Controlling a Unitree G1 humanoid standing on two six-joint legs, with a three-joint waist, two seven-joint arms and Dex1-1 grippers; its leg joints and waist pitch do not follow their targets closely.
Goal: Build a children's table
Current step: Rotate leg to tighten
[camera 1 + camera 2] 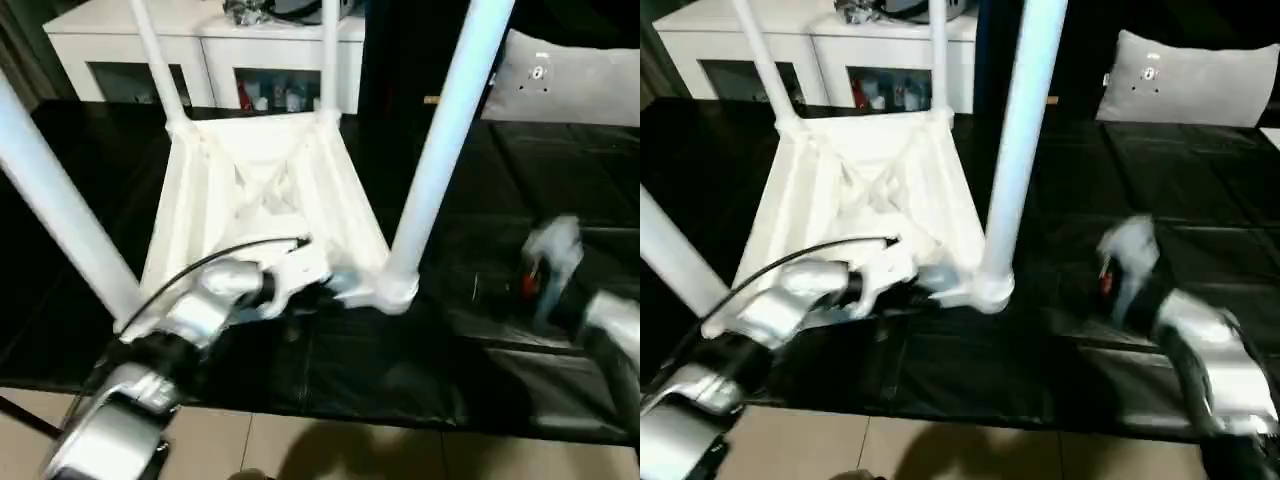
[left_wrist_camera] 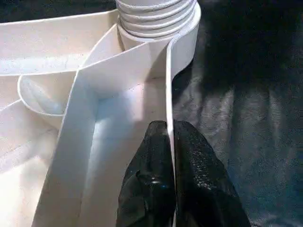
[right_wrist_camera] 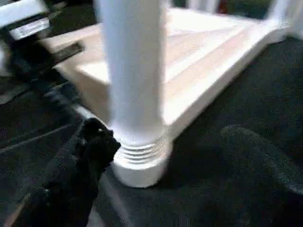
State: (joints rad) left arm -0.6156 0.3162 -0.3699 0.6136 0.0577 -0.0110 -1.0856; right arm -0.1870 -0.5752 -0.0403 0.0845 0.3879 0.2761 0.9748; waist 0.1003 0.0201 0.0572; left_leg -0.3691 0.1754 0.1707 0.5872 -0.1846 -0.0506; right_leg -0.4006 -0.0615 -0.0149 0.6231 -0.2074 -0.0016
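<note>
All four legs (image 1: 440, 150) stand in the upturned tabletop (image 1: 260, 190) on the desk (image 1: 560, 180). Left tool (image 2: 170, 142) is clamped on the tabletop's rim; right tool (image 1: 545, 262) stands apart, empty. What likely remains is seating the thread and righting.

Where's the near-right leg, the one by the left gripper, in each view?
Left eye: near-right leg, right of centre.
Right eye: just right of centre.
Left wrist: threaded base, top centre.
Right wrist: centre-left.
Shared landmark: its corner socket on the tabletop.
</note>
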